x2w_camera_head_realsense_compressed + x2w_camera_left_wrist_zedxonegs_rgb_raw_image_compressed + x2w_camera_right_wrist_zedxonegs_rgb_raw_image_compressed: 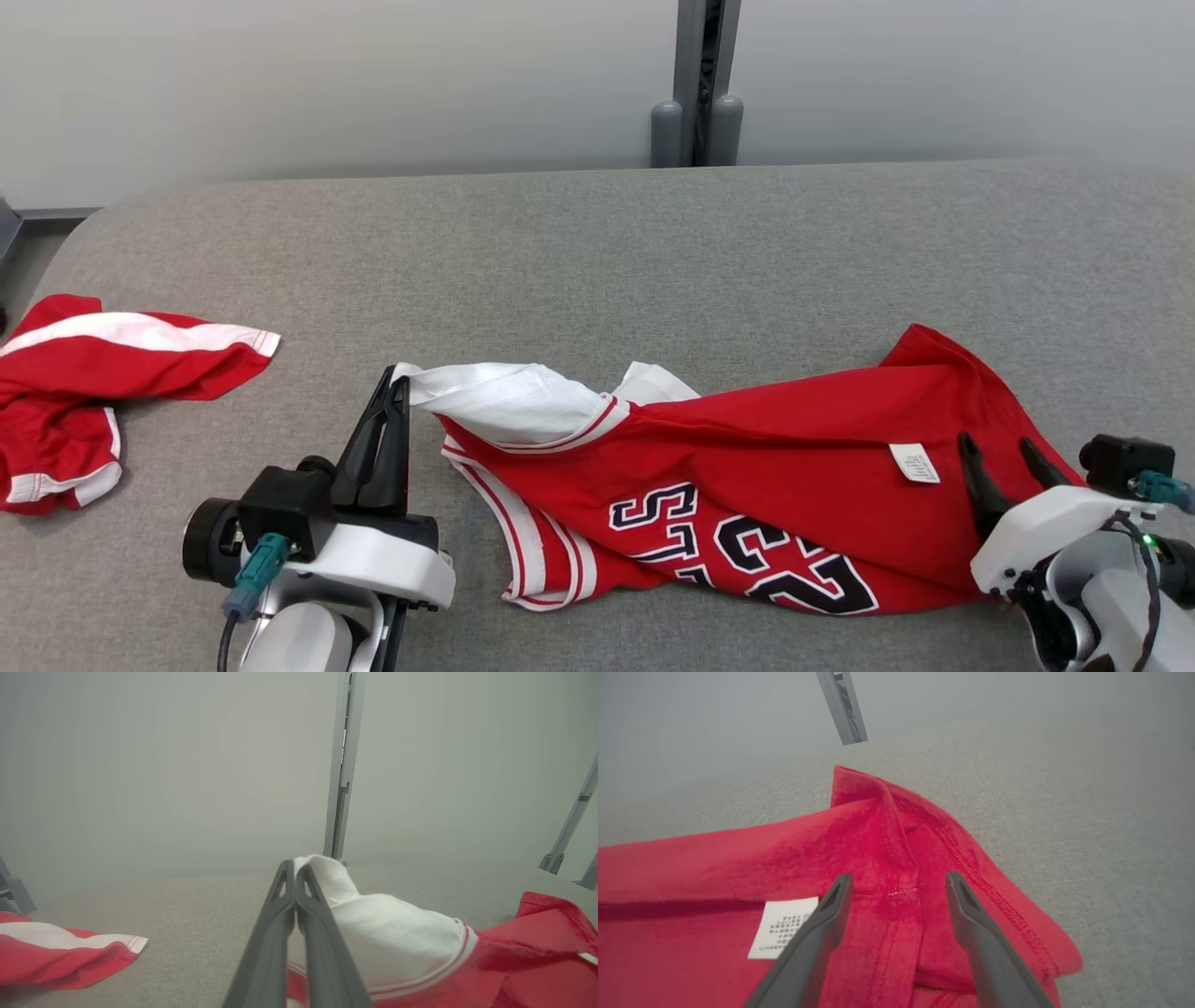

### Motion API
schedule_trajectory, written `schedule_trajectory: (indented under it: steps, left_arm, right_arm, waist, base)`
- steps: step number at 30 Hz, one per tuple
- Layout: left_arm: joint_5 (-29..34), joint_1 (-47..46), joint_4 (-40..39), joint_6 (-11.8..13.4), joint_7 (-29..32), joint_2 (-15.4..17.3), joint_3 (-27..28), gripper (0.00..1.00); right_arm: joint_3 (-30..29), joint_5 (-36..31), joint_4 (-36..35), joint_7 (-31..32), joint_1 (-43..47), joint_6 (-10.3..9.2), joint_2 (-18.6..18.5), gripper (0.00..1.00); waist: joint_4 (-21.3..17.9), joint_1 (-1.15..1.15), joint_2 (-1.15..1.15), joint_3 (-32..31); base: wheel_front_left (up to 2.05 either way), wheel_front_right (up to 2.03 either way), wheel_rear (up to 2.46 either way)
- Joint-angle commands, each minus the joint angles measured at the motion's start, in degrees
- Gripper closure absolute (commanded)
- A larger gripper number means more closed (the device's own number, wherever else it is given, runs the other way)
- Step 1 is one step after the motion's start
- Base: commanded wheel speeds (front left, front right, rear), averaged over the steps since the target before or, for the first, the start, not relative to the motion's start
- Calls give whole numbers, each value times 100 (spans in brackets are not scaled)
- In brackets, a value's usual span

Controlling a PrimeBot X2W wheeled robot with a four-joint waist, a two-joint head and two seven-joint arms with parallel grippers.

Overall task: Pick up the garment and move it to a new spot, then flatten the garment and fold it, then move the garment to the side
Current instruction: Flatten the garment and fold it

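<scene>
Jersey (747, 467), red with white trim, lies crumpled on the grey padded table (607, 261) in front of me. Its dark numerals (747, 551), outlined in white, are partly folded and I cannot read them. It has one white care label (914, 463), print too small to read. My left gripper (397, 387) is pressed together, pinching the white edge. My right gripper (997, 443) is spread at the red hem near the label. A second red-and-white garment (75, 392) lies well apart, far left.
</scene>
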Motion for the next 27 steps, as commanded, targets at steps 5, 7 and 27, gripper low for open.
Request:
schedule_trajectory:
  steps: [5, 7, 27]
  left_arm:
    - [108, -112, 16, -91, -8, -45, 49, 100]
    - [137, -125, 22, -107, -8, -74, 61, 100]
    - [-28, -583, -42, -579, 87, 270, 552, 100]
  right_arm:
    - [291, 552, 441, 274, -317, 2, -15, 0]
    - [474, 730, 459, 354, -388, 2, -56, 53]
    - [1554, 1969, -1070, -51, -817, 2, -1313, 100]
  waist:
    - [132, 0, 0, 100]
    - [161, 0, 0, 118]
    - [-267, 0, 0, -480]
  base:
    - [0, 0, 0]
    - [0, 0, 0]
    - [0, 0, 0]
